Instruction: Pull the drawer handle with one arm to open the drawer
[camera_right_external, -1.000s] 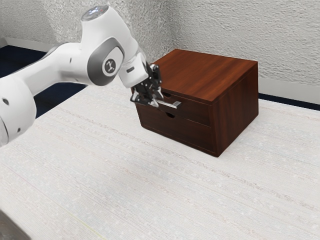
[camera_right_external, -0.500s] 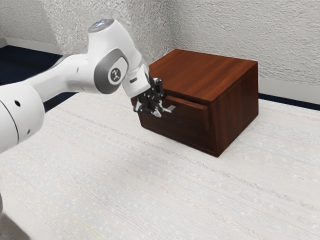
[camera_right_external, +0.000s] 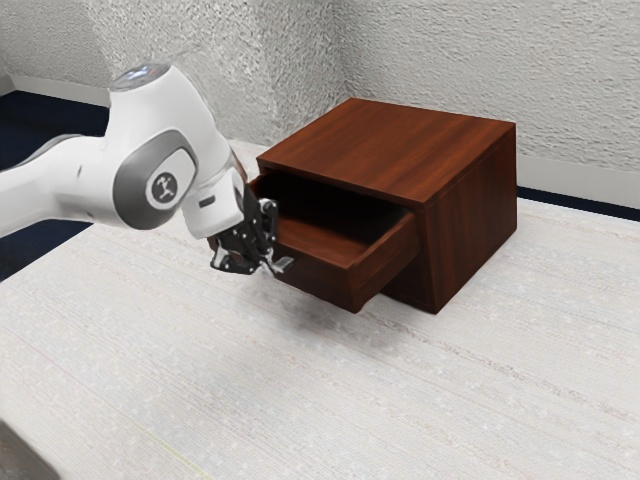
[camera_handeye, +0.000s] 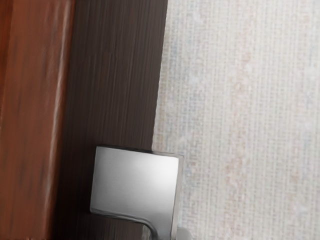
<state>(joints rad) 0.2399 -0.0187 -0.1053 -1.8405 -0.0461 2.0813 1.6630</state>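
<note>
The arm's (camera_right_external: 150, 185) jaws clamp the steel handle (camera_right_external: 279, 265) of the drawer (camera_right_external: 335, 262), which stands well out of the wooden cabinet (camera_right_external: 400, 150) on the pale desk (camera_right_external: 420, 400). The arm's round emblem is too small to read.
</note>
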